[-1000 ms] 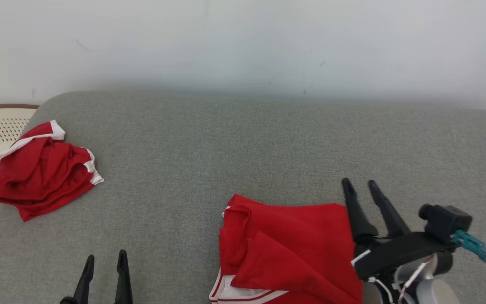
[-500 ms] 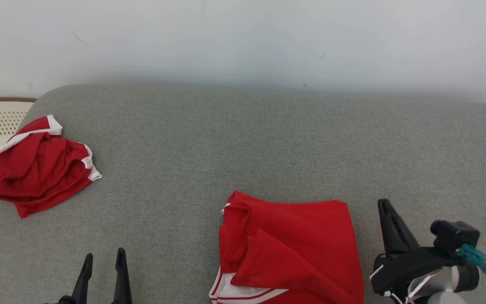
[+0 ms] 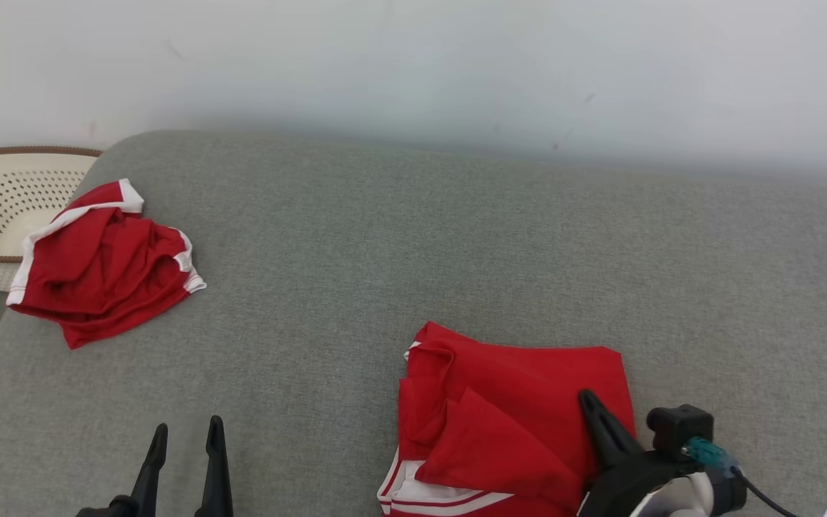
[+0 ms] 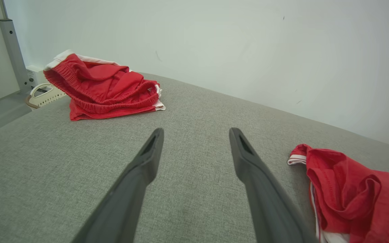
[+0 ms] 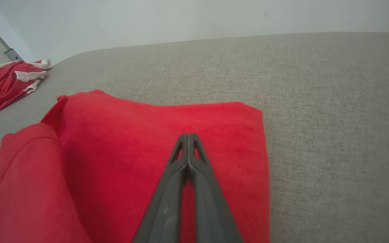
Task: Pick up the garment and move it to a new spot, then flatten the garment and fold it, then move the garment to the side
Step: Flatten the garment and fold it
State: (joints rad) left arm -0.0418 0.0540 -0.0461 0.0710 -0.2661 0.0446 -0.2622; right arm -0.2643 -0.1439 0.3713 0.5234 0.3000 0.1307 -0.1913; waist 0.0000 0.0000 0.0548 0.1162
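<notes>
Red garment (image 3: pixel 514 388) now beneath right pincer (image 3: pixel 589 402), newly closed, empty; left pincer (image 3: pixel 187 424) open

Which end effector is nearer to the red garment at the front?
Right. The right end effector is shut over the right part of the red garment. The left end effector is open, apart, to its left.
</notes>
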